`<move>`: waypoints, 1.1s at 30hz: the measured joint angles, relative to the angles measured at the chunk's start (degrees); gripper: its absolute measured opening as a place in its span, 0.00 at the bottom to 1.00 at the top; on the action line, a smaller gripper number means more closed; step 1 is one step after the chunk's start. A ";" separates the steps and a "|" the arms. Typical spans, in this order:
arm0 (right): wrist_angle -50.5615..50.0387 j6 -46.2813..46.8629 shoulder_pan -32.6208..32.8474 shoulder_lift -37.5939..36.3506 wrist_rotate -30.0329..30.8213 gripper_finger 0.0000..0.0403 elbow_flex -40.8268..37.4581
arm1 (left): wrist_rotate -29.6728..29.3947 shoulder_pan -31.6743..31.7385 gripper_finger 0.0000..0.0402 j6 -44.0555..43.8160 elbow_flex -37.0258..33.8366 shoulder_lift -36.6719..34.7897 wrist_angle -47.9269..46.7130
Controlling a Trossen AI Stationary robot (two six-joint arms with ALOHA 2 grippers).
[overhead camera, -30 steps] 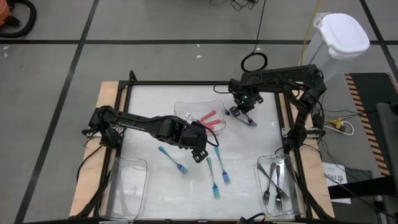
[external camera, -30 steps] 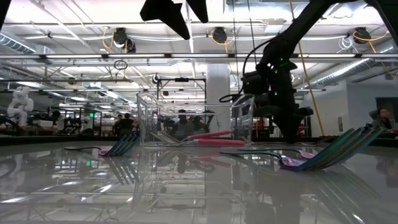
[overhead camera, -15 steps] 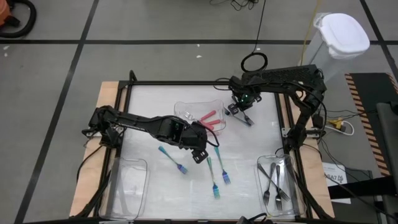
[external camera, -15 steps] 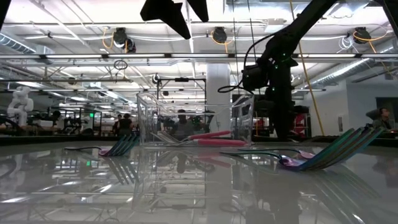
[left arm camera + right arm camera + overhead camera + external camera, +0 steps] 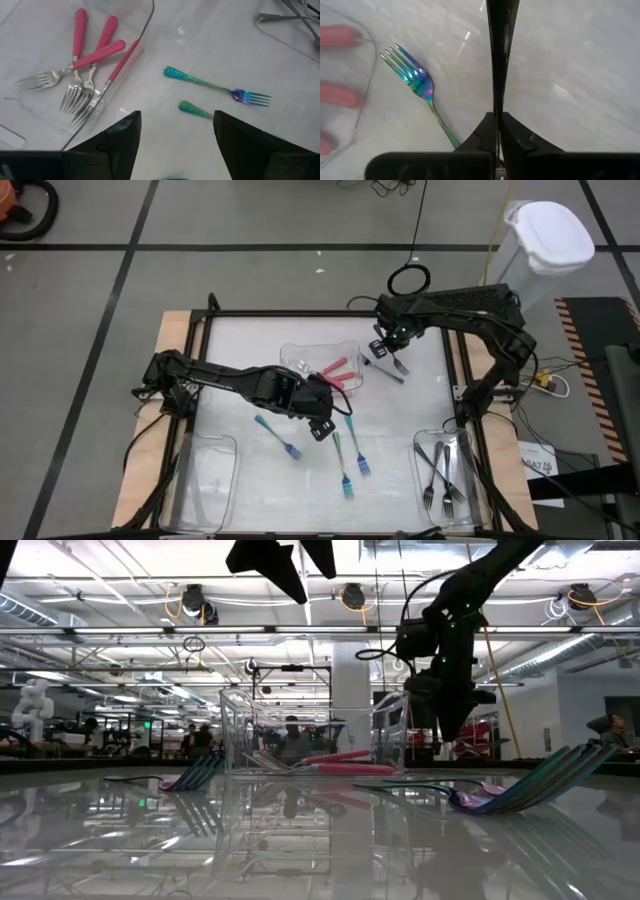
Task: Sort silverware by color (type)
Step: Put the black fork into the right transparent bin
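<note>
Nearest the front edge of the table [image 5: 240, 330] stand two clear trays: an empty one [image 5: 208, 480] at the left corner, and one at the right corner [image 5: 447, 475] holding several dark grey forks [image 5: 441, 470]. Just beyond them three teal forks [image 5: 345, 460] lie loose on the white surface – one off to the left [image 5: 278, 438], two closer together near the middle – with nothing lying over them. The left gripper [image 5: 322, 420] hovers directly above this cluster, its fingers [image 5: 122, 140] spread wide and holding nothing; from its wrist camera two of the teal handles [image 5: 215, 87] show on the bare surface between and past the fingers. Beside them, farther back, the middle tray [image 5: 300, 358] holds four pink-handled forks [image 5: 85, 65], their tines mostly pointing toward the tray's left end, and its clear front wall stands between the teal forks and the pink ones. Farther still and to the right, the right gripper [image 5: 385, 352] is lifted clear of the table with its fingers pinched together on a dark grey utensil [image 5: 500, 55] – a slim stem running straight out from the closed tips. Below it in that wrist view lies a teal fork [image 5: 415, 82], next to the tray's curved edge. Off the table's far right corner stands a white lidded bin [image 5: 545, 240].
</note>
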 joint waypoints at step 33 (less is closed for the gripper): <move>2.04 14.10 2.11 -24.33 -6.14 0.02 0.07 | -9.95 -2.78 0.62 -12.27 0.00 0.00 0.23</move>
